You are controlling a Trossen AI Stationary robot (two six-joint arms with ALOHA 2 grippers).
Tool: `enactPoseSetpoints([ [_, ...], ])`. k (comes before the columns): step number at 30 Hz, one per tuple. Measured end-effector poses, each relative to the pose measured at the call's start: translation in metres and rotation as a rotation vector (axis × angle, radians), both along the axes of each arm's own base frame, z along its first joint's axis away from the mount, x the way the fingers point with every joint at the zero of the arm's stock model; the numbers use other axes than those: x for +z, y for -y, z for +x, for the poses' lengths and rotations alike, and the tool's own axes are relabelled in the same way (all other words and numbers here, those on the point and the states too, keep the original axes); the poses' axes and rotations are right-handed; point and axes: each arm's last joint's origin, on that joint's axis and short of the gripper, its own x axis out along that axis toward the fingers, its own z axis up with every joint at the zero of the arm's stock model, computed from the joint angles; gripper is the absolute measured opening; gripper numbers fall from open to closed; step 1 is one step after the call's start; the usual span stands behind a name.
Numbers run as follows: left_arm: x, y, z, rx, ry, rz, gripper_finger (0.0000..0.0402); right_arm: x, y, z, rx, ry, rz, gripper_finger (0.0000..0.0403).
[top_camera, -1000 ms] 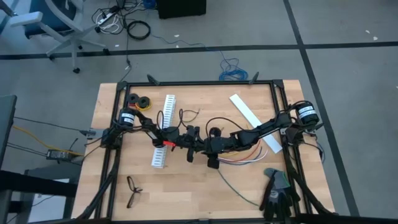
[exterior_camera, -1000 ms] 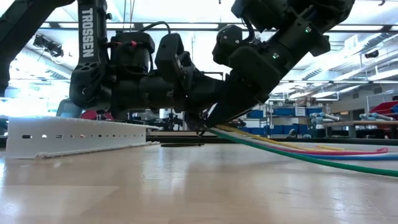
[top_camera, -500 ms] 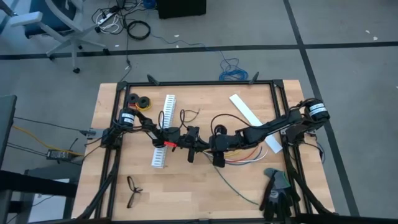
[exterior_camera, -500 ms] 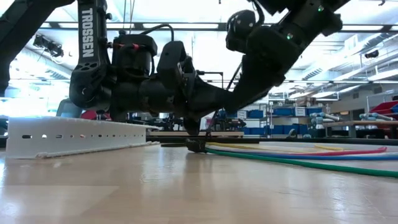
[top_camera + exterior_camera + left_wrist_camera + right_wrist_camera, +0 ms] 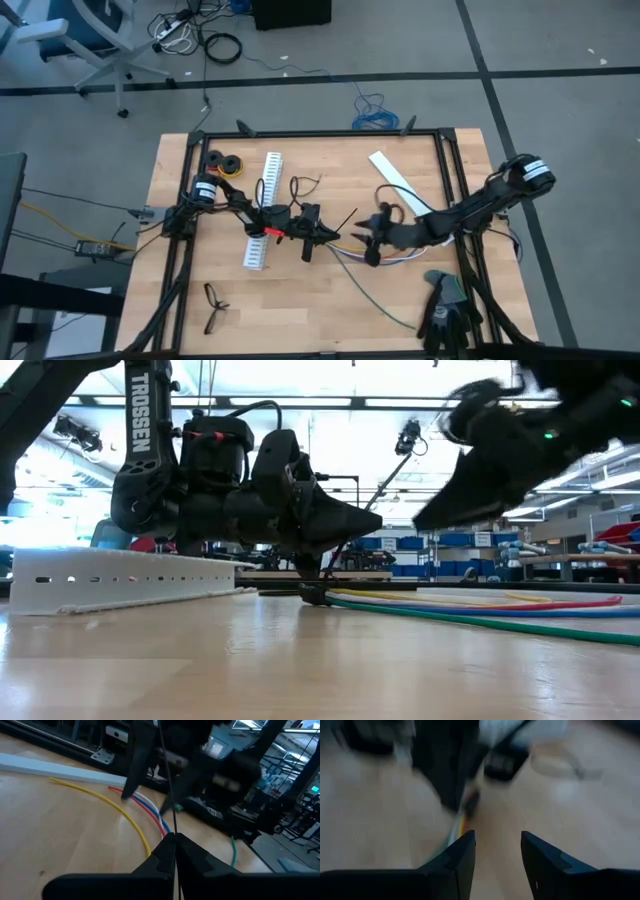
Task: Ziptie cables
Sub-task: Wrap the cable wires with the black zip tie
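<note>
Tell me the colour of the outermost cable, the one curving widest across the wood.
Yellow cable, shown best in the left wrist view.

Cables (image 5: pixel 385 257): yellow/red/blue/white/green wires fanned flat mid-table; thin black ziptie (image 5: pixel 164 780) upright at their bunched ends.

Table (image 5: pixel 300 300) – pale wood, smooth; slotted strip (image 5: pixel 263 212) – white matt plastic

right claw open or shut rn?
Open. In the right wrist view the right claw shows a clear gap between its two fingers, with bare table in between and nothing held.
</note>
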Motion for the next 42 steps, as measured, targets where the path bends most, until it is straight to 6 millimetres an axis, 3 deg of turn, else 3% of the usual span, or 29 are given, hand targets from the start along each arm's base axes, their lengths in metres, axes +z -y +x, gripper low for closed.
enactPoseSetpoints([
  [5,0.0,0.0,0.0,-0.001,0.007,0.02,0.0021,-0.012,0.016,-0.023,-0.017,0.324,0.065,0.0136],
  [9,0.001,0.0,0.001,0.011,0.012,0.028,0.0021,-0.028,0.022,-0.013,0.004,0.292,0.147,0.0132],
  [15,0.002,-0.001,0.003,0.041,0.02,0.048,0.0021,-0.026,0.017,0.021,0.107,0.318,0.098,0.013],
  [23,0.002,-0.001,0.003,0.043,0.016,0.043,0.0021,-0.028,0.025,0.039,0.142,0.328,0.106,0.0101],
  [31,-0.001,-0.001,0.002,0.046,-0.003,0.041,0.0021,-0.032,0.028,0.043,0.188,0.312,0.066,0.001],
  [42,-0.003,-0.003,-0.002,0.055,-0.011,0.036,0.0022,-0.035,0.028,0.032,0.139,0.282,0.05,0.0],
])
